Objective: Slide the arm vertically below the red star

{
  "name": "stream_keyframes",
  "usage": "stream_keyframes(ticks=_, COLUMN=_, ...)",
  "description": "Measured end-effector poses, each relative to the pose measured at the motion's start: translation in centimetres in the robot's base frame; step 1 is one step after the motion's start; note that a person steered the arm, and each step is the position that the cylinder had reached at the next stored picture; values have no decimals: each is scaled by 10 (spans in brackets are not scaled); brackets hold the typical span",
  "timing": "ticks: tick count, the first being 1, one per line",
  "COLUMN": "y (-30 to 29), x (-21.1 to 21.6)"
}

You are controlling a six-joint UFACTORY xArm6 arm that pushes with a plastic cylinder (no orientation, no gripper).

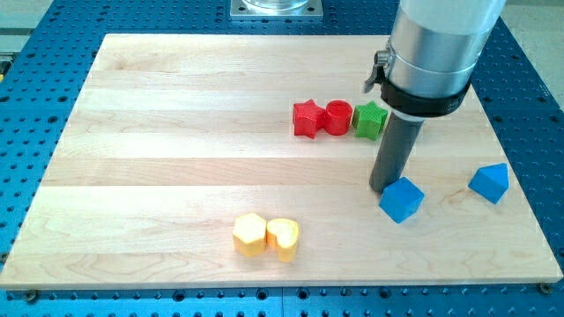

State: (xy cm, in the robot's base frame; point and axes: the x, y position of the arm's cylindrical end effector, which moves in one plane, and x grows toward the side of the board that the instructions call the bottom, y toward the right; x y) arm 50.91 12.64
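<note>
Camera view puts my jawless tip [384, 187] below and rightward of the red plastic star block [306, 119], touching the blue cube [402, 200].

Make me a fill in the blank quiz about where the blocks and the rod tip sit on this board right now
1. The red cylinder sits between the red star and the ____ star.
2. My tip is right beside a ____ block, on that block's upper left in the view.
3. The yellow hexagon touches the yellow ____ near the view's bottom.
4. From the red star, my tip lies toward the view's ____ and lower down.

Missing words: green; blue; heart; right
</note>
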Motion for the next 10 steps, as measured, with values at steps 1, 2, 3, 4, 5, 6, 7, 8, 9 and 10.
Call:
stream_keyframes(ticks=1, y=-6, x=9)
stream_keyframes(ticks=2, y=0, x=1)
stream_keyframes(ticks=3, y=13, x=-18)
stream_keyframes(ticks=4, y=25, x=-31)
stream_keyframes(ticks=5, y=25, x=-30)
stream_keyframes(ticks=6, y=25, x=-27)
stream_keyframes(ticks=7, y=25, x=-25)
stream_keyframes(ticks=8, y=26, x=-25)
stream_keyframes(ticks=9, y=9, x=-25)
stream_keyframes(ticks=10, y=-41, x=-25)
